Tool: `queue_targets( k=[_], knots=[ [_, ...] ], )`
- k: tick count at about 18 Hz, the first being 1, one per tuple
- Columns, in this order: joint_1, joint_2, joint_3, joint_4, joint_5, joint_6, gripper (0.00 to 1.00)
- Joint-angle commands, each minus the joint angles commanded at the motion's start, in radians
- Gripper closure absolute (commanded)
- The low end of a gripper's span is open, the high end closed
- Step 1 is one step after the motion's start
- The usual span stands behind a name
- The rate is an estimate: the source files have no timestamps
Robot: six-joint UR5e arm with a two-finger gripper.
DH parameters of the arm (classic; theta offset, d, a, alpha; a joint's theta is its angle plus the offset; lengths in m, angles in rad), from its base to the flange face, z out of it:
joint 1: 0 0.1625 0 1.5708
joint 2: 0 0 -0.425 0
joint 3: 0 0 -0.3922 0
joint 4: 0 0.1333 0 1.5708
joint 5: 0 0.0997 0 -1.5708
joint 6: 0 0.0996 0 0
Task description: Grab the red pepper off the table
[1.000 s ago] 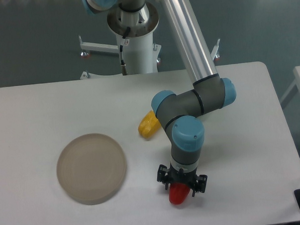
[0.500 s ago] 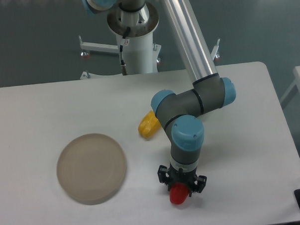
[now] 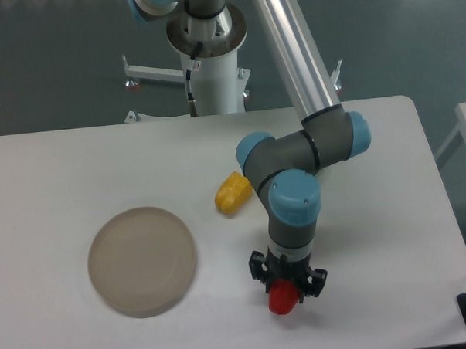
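pepper position is what matters: the red pepper (image 3: 282,298) sits directly under the wrist, between the fingers (image 3: 283,284) of the gripper, with only its lower rounded part showing below the black finger hardware. it lies toward the near edge of the tabletop (image 3: 54,159), right of the middle and well short of the near right corner. the arm comes down nearly vertical onto it, so the pepper is neither left nor right of the fingers but straight between them, and its stem end appears to point up into the gripper, though that end is hidden. the fingers look drawn in against the pepper's sides, gripping it, as far as this view from above allows. the pepper hangs clear of the tabletop. by my judgement the coming move is a straight lift, and it depends on the pepper staying centred between the fingers. the yellow pepper (image 3: 232,193) lies well apart toward the middle, and the round beige plate (image 3: 142,260) sits toward the near left, neither in the way.
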Motion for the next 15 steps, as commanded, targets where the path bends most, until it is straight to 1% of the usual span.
queue_targets(
  k=[3, 6, 9, 12, 15],
  knots=[
    [0.028, 0.028, -0.009, -0.005, 0.002, 0.084, 0.48],
    [0.06, 0.06, -0.014, -0.046, 0.0, 0.227, 0.48],
    [0.086, 0.086, -0.015, -0.077, 0.0, 0.316, 0.48],
    [0.1, 0.091, -0.024, -0.075, 0.002, 0.353, 0.48],
    [0.098, 0.092, -0.029, -0.074, 0.002, 0.353, 0.48]
  ],
)
